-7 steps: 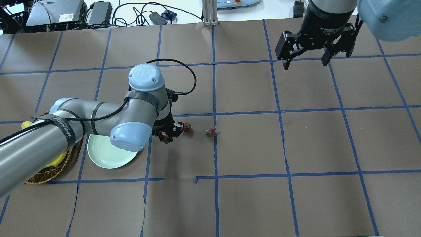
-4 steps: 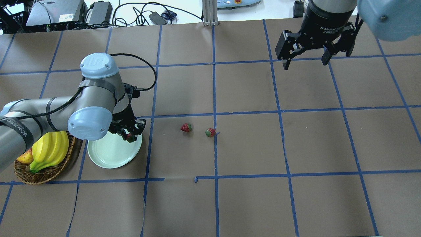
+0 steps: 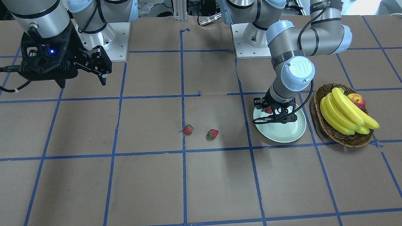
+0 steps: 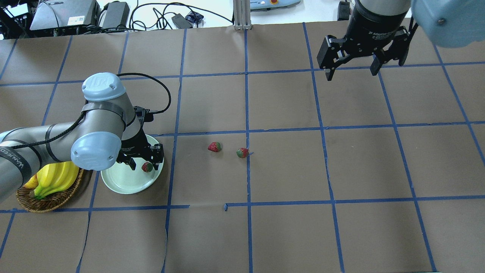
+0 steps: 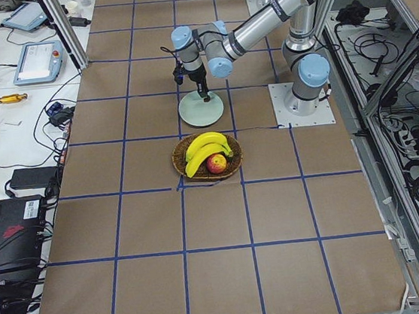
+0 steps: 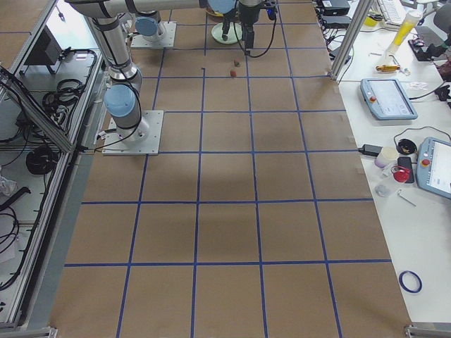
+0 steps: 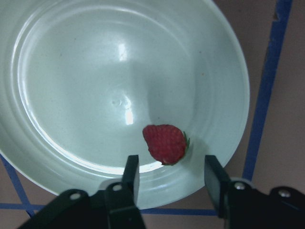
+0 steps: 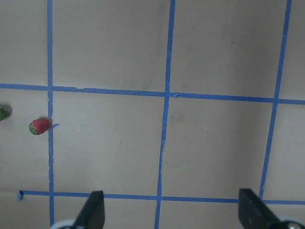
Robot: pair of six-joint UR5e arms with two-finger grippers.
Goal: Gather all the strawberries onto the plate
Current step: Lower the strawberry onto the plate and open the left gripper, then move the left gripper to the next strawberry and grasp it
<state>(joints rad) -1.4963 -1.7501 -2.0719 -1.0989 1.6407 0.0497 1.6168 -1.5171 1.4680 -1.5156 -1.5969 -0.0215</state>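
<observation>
The left gripper (image 4: 145,160) is hanging low over the plate (image 4: 121,185), at the side of the plate that is facing the middle of the table (image 4: 341,163). Its 2 fingers are spread apart and are pinching nothing. In the left wrist view, the first strawberry (image 7: 165,144) is lying on the inner slope of the plate, close to the rim. It is just below the gap between the 2 fingertips, and neither of them seems to be touching it.

The second strawberry (image 4: 214,146) and the third strawberry (image 4: 242,152) are lying on the brown paper of the table, near each other but not touching. Both are well apart from the plate, and the third one is sitting right beside a blue tape line.

The right gripper (image 4: 352,74) is hovering high above the far right part of the table, well apart from all 3 berries. Its fingers are standing wide open, and nothing is between them.

On the other side of the plate, a wicker basket (image 4: 49,203) is standing just beside it. It is holding a bunch of bananas (image 4: 57,176) and an apple (image 3: 356,100).
</observation>
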